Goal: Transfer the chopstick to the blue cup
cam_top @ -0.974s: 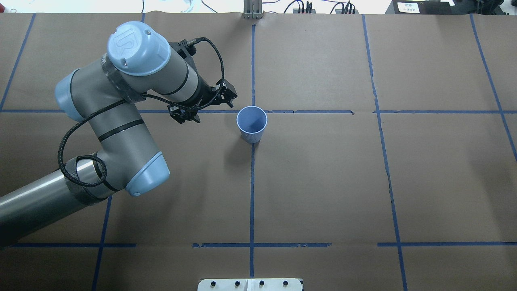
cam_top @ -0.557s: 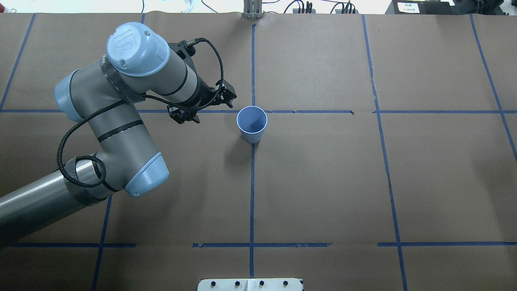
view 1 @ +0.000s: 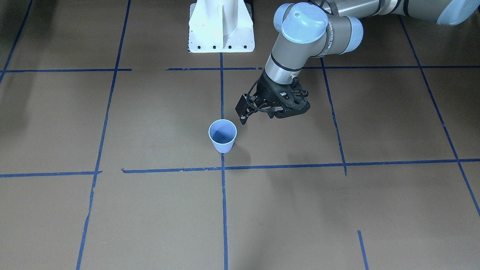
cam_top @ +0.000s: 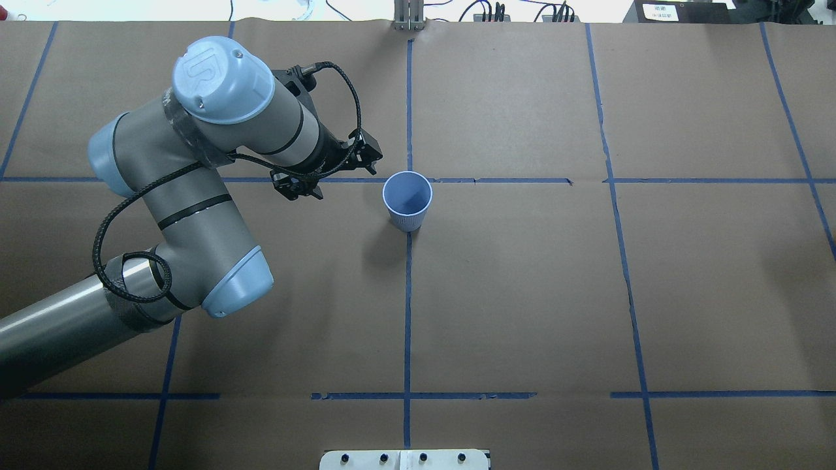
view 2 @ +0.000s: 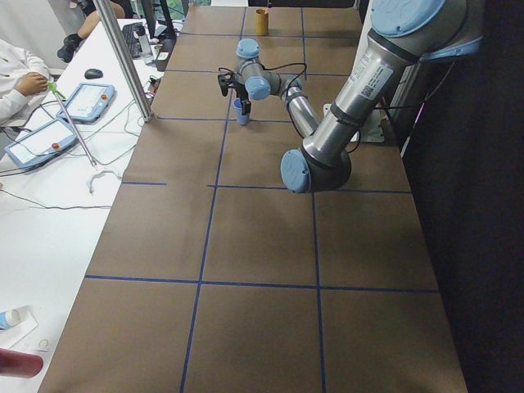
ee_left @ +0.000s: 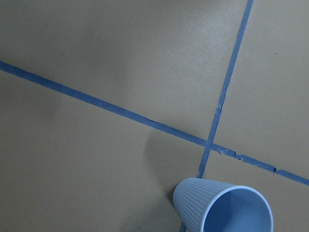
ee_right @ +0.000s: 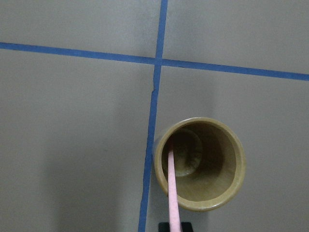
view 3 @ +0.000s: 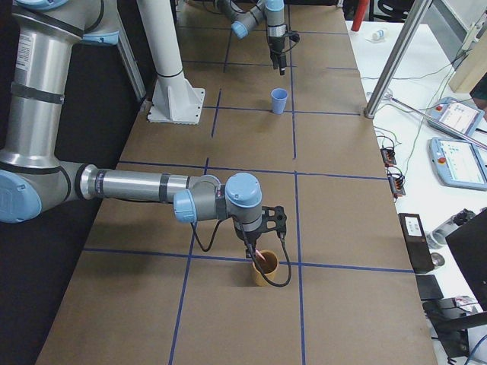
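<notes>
The blue cup (cam_top: 407,199) (view 1: 222,137) stands upright and empty near the table's middle, on a tape line just beside a crossing. My left gripper (cam_top: 297,189) (view 1: 287,108) hovers a short way beside it, pointing down; the left wrist view shows no fingertips, only the blue cup (ee_left: 217,208) at its bottom edge, so it reads as open. Far off, at the table's right end, my right gripper (view 3: 253,247) (ee_right: 175,227) is shut on the pink chopstick (ee_right: 172,188), whose lower end reaches into a tan cup (ee_right: 200,164) (view 3: 264,272).
The white robot base (view 1: 221,26) stands at the table's near edge. Dark blue tape lines grid the brown table. A metal post (view 3: 396,53) rises at the far edge, with teach pendants (view 2: 86,100) and a person's hand (view 2: 29,82) beyond it.
</notes>
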